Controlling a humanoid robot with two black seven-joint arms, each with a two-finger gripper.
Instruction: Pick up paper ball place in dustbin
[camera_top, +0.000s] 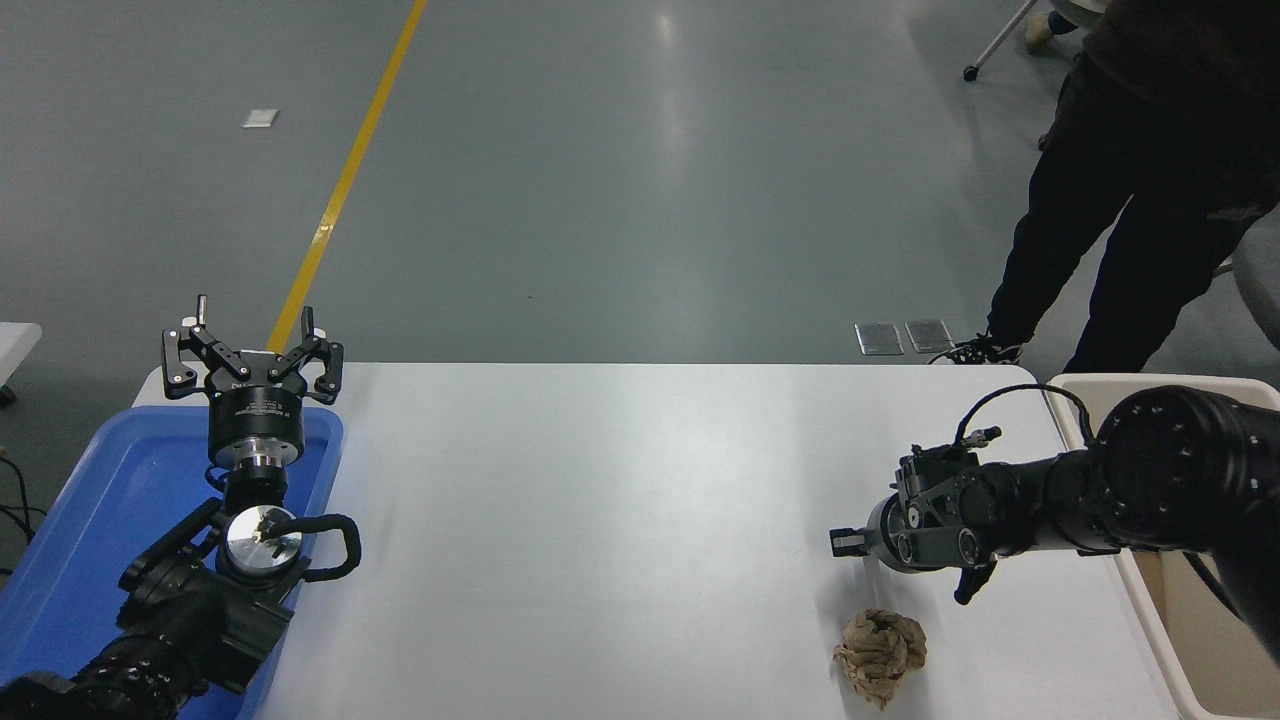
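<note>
The tan-brown crumpled paper ball (880, 653) lies on the white table (600, 500) near its front right. My right gripper (905, 568) hovers just behind and above the ball, its fingers closed and empty, the arm coming in from the right edge. The cream dustbin (1158, 640) stands past the table's right edge, partly hidden by my right arm. My left gripper (252, 350) is parked open and empty at the lower left, over the blue tray.
A shallow blue tray (90, 520) sits at the table's left end under the left arm. A person in dark clothes (1130, 200) stands beyond the table's far right corner, near the dustbin.
</note>
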